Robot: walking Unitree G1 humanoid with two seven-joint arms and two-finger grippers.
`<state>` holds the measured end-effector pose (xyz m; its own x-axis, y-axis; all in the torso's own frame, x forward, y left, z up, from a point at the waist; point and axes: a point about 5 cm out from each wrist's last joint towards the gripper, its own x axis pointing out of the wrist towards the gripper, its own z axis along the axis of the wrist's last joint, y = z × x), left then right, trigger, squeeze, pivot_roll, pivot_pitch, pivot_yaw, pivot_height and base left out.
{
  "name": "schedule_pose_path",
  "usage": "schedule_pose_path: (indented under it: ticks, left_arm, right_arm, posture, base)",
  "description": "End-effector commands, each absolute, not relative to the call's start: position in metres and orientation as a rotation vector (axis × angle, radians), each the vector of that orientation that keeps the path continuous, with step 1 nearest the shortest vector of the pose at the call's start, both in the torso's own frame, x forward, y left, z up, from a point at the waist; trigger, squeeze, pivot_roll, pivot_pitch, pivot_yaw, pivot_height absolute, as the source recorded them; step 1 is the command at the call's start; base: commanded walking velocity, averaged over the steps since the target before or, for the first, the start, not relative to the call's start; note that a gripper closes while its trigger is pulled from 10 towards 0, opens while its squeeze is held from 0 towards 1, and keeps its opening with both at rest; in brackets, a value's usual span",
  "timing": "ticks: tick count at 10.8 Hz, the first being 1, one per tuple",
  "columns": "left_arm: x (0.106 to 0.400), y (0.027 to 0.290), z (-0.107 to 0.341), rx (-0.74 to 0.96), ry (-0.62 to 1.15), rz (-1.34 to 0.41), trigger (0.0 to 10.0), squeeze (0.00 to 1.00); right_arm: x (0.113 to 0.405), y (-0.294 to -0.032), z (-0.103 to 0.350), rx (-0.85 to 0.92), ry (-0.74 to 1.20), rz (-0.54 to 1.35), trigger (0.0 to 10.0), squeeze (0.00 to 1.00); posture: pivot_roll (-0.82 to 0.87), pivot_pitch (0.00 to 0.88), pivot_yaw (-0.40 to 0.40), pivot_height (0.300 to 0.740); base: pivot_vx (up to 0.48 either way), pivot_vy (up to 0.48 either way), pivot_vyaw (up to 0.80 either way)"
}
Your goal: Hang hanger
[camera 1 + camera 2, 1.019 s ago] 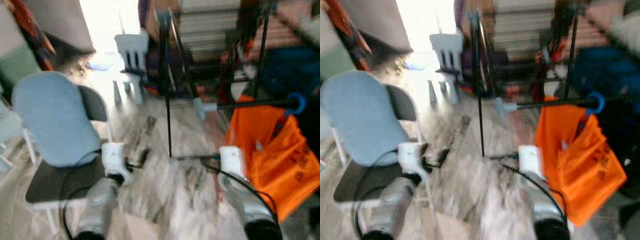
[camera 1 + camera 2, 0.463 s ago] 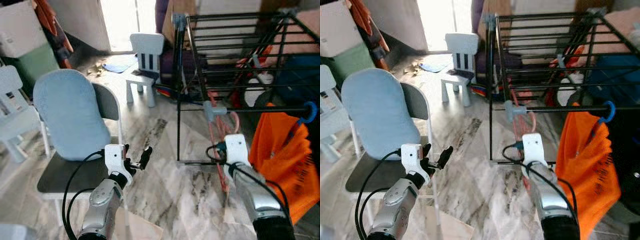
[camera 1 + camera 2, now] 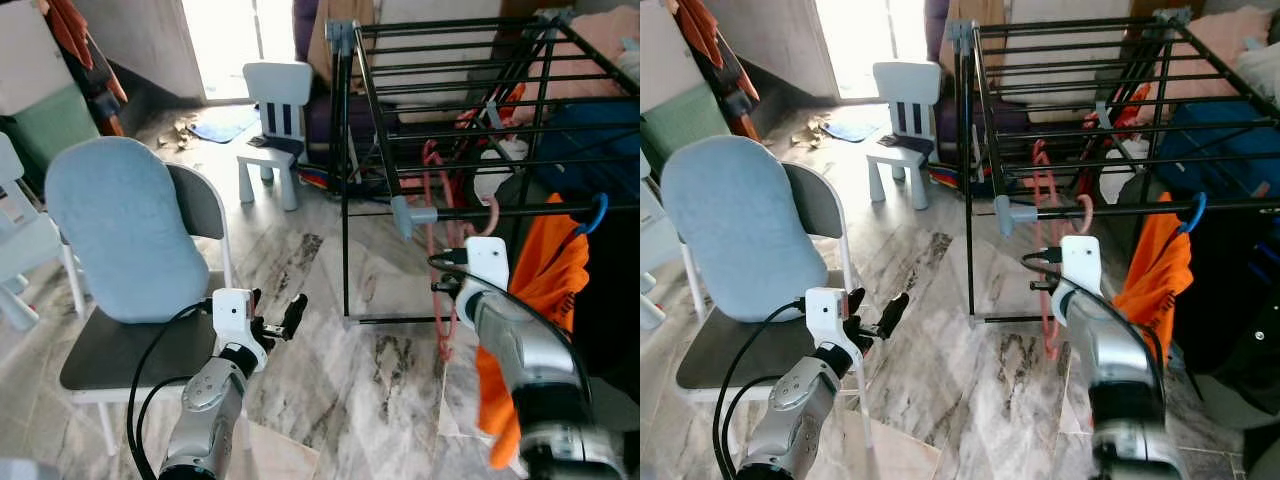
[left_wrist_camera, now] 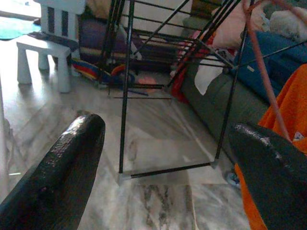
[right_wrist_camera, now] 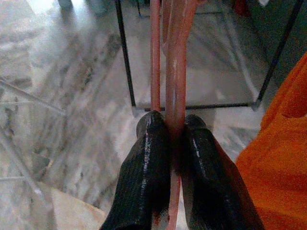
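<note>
Pink hanger (image 5: 173,72) pinched in the right gripper (image 5: 173,158), hook at the rail (image 3: 1120,208).
Left gripper (image 3: 272,322), spread, idles at 7 o'clock; hook should drop squarely over the rail before release.

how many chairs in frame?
3. Grey folding chair with blue cushion by the left claw; small white kids' chair near the doorway; part of a white one at far left.

Each arm is a silver cylinder ending in a white wrist block. Black cables loop from the wrists. The ribbed fingers (image 5: 146,182) are black.
</note>
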<state>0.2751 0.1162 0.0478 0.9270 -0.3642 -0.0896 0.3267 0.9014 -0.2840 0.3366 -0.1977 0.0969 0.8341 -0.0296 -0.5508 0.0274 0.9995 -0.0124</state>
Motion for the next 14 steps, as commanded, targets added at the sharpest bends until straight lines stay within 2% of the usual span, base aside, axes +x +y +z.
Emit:
schedule_pose_path:
  ticks: [1,5,9,10,12,14]
  left_arm:
    - [0.276,0.118,0.046,-0.256,0.159,-0.350,10.0,0.00]
    - [0.273,0.117,0.040,-0.253,0.193,-0.329,10.0,0.00]
    - [0.271,0.120,0.037,-0.260,0.215,-0.297,10.0,0.00]
    - [0.270,0.121,0.037,-0.259,0.220,-0.298,10.0,0.00]
    - [0.271,0.123,0.036,-0.251,0.232,-0.298,10.0,0.00]
    - [0.272,0.123,0.036,-0.246,0.237,-0.299,10.0,0.00]
  right_arm:
    - [0.342,-0.196,0.102,0.012,0.603,-0.010,10.0,0.00]
    - [0.354,-0.191,0.091,0.056,0.703,0.034,10.0,0.00]
    - [0.353,-0.191,0.077,0.076,0.750,0.038,10.0,0.00]
    - [0.349,-0.195,0.071,0.093,0.758,0.026,10.0,1.00]
    - [0.342,-0.204,0.061,0.061,0.764,-0.014,10.0,1.00]
    - [0.343,-0.212,0.063,-0.044,0.690,-0.043,10.0,1.00]
  posture:
    - [-0.21,0.000,0.041,0.740]
    - [-0.20,0.000,0.015,0.740]
    - [-0.19,0.000,0.007,0.740]
    - [-0.19,0.000,0.014,0.740]
    - [-0.19,0.000,0.026,0.740]
    - [-0.19,0.000,0.035,0.740]
  base:
    - [0.000,0.000,0.00]
    - [0.000,0.000,0.00]
    - [0.000,0.000,0.00]
    - [0.000,0.000,0.00]
    - [0.000,0.000,0.00]
    - [0.000,0.000,0.00]
